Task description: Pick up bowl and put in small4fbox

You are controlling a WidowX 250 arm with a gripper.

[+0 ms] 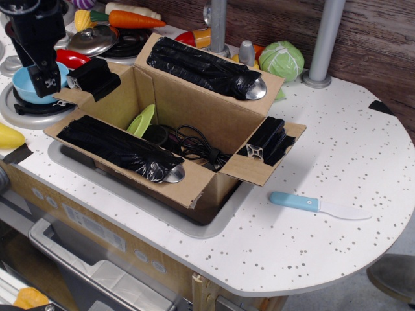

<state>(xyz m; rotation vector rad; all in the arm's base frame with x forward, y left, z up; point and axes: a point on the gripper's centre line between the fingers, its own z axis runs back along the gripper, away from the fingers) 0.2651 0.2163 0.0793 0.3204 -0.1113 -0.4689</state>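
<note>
The light-blue bowl [24, 85] sits on a round grey burner ring [13, 116] at the far left of the counter. My black gripper [48, 83] hangs from above at the bowl's right rim, next to the box's left flap. Its jaws are not clear enough to read. The brown cardboard box [194, 103] with black-taped flaps stands open in the sink recess just right of the bowl. It holds a green piece [141, 121] and black cables [191, 146].
A silver pot lid [94, 40], a carrot [133, 19] and other toy food lie behind the bowl. A green cabbage [281, 59] and two grey posts [217, 26] [322, 42] stand behind the box. A light-blue-handled knife [305, 203] lies front right. A yellow piece [8, 136] lies at the left edge.
</note>
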